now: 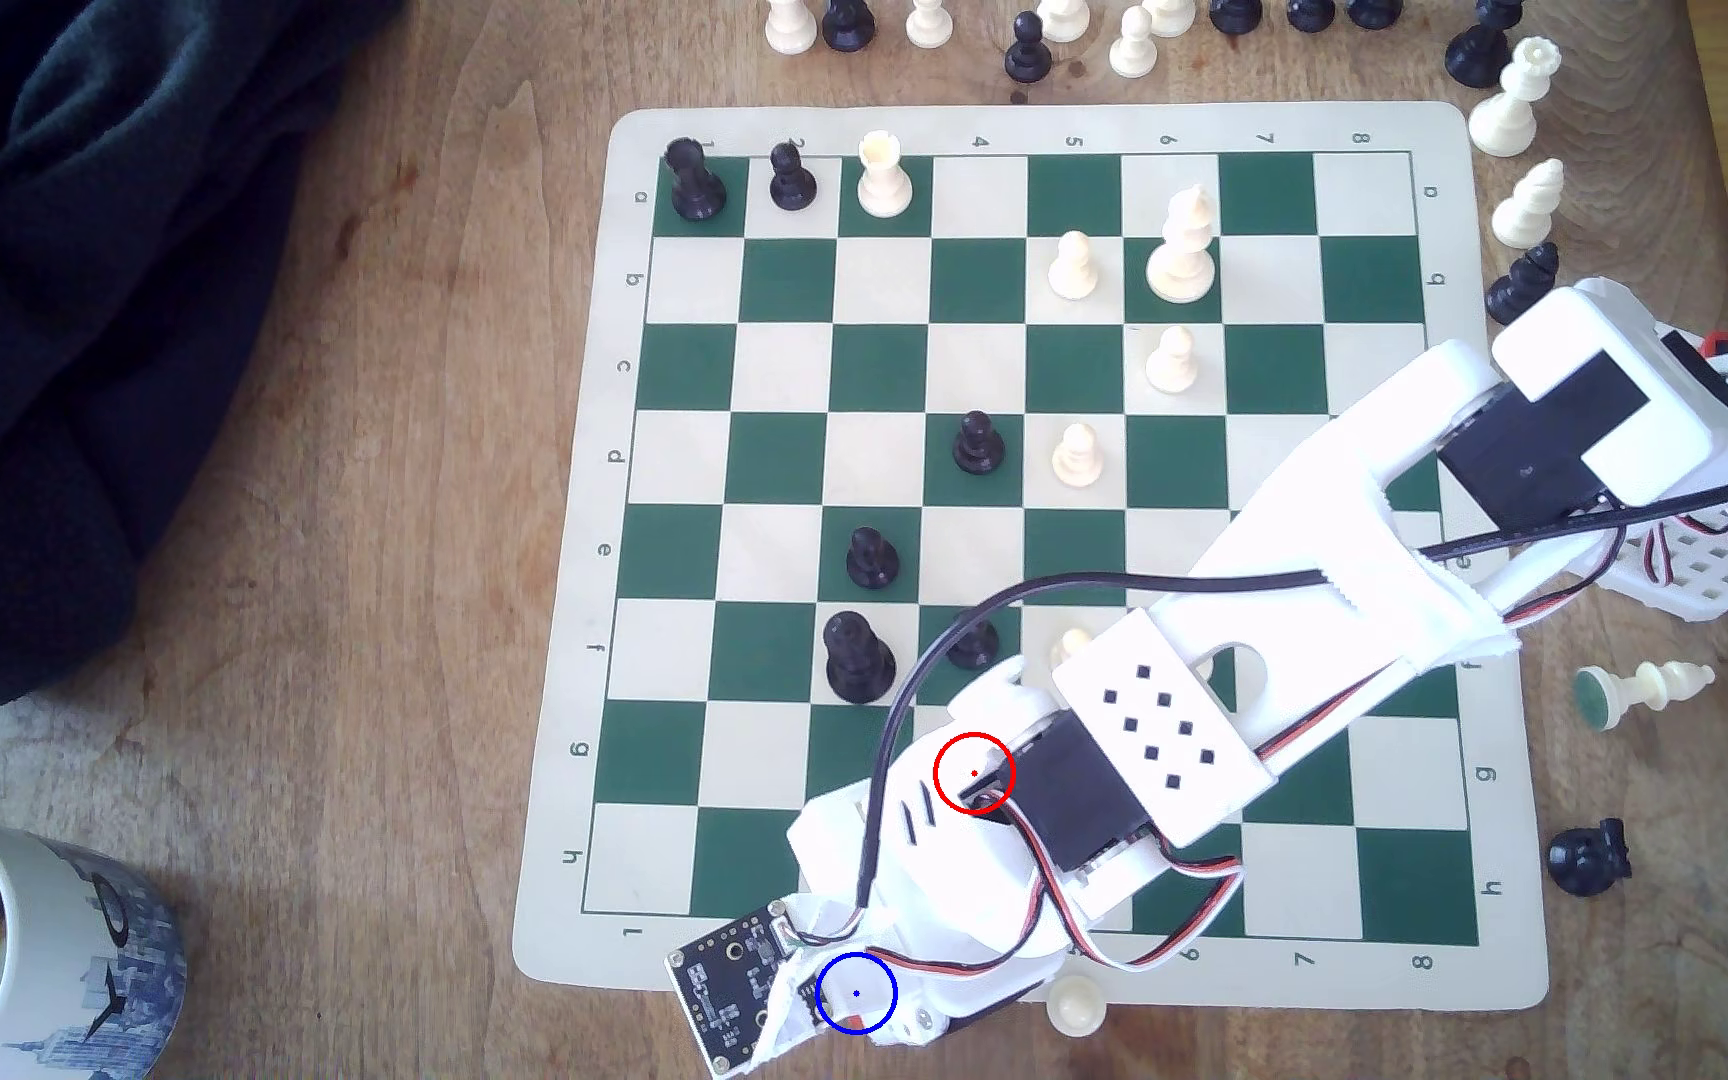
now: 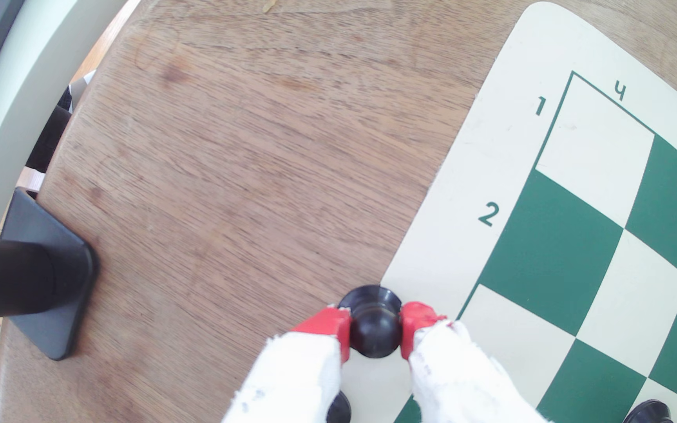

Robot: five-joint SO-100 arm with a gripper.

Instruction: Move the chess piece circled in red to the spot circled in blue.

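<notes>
The red-tipped fingers (image 2: 414,329) are clamped on the ball head of a black pawn (image 2: 373,325), one tip on each side, so the piece hangs or stands straight with its flared base showing beyond them. Gripping the head rather than the base makes sense: the base stays free to meet the surface squarely, and the tips stay clear of it. In the wrist view the pawn's base sits right at the border of the chess mat (image 2: 451,227), about where the cream margin gives way to bare wood; whether it is touching down or held just above I cannot tell.

From the room camera, the gripper (image 1: 875,1002) is tucked under the arm's white wrist housing at the mat's near edge, by the corner numbered 1, and the blue ring (image 1: 856,994) is drawn over just that place. So the pawn looks to be at, or very near, its target, off the squares altogether. The red ring (image 1: 974,773) lies back over the arm, on the row lettered g, and the arm hides what is under it.

My guess is that the carry is nearly done and what is left is to set the pawn down and let go. A loose cream pawn (image 1: 1076,1005) lies just beside the gripper at the mat's edge, close enough to be knocked on the way out. A mug (image 1: 60,935) stands at the desk (image 1: 320,727) corner, well apart.
</notes>
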